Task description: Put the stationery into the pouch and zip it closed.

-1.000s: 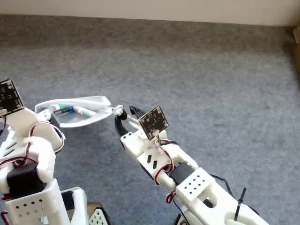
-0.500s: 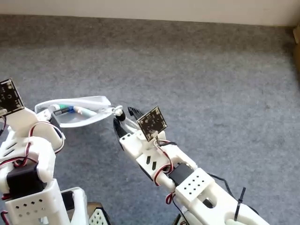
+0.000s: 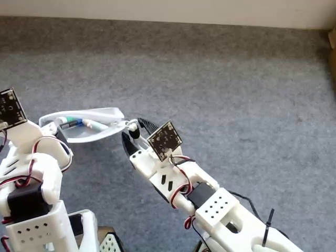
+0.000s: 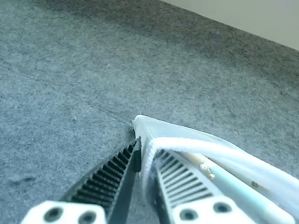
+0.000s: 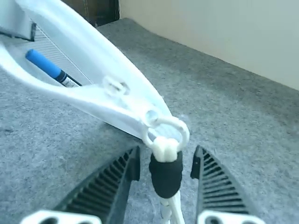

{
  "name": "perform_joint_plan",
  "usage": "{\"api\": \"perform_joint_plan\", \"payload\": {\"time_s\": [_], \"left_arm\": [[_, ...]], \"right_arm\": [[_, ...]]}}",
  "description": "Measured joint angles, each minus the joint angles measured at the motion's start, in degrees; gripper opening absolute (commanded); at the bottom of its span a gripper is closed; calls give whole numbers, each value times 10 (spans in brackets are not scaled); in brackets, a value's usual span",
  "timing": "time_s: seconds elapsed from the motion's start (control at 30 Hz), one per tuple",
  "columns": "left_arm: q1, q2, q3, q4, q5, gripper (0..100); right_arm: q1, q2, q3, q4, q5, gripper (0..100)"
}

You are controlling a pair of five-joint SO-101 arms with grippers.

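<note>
Surface: a grey short-pile carpet (image 3: 236, 94) runs from the arm bases out to the far edge. There it meets a pale wall (image 3: 184, 10). A brown edge (image 3: 333, 52) shows at the far right; what it belongs to cannot be told.

Count: two arms, the left arm (image 3: 31, 173) and the right arm (image 3: 210, 205). One pouch, one zip pull, two pens discernible.

Nearest, the right gripper (image 5: 167, 151) stands open. Its jaws flank the zip pull (image 5: 166, 170), a black toggle on a white ring, with a gap on each side.

Just beyond is the pouch (image 3: 97, 113), translucent white, its mouth gaping and the zip not closed. The pull hangs at the pouch end nearest the right arm. The left gripper (image 4: 139, 148) is clamped on the opposite end, with the pouch edge pinched between its ribbed jaws.

Inside the pouch lie a blue-and-black pen (image 3: 73, 123) and a pale pen (image 3: 97, 125), side by side along its length.
</note>
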Motion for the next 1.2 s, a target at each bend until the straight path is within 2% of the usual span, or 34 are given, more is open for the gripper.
{"api": "perform_joint_plan", "payload": {"time_s": [0.13, 0.2, 0.57, 0.67, 0.9, 0.97, 1.1, 1.2], "left_arm": [[0, 0, 0, -1, 0, 17], [0, 0, 0, -1, 0, 17], [-1, 0, 1, -3, 0, 17], [-4, 0, 7, -4, 0, 17], [-1, 0, 7, -11, 0, 20], [0, 0, 7, -11, 0, 52], [11, 0, 7, -11, 0, 176], [27, -5, 7, -11, 0, 183]], "right_arm": [[0, 0, -1, 0, 4, 39], [0, 0, -1, 0, 4, 20], [1, 0, -1, 0, 5, 4], [1, 0, -1, 2, 32, 4], [-2, -2, -4, 79, 52, 4], [-4, -2, -4, 105, 54, 4], [-4, -3, -8, 149, 55, 4], [-4, -17, -7, 164, 64, 4]]}}
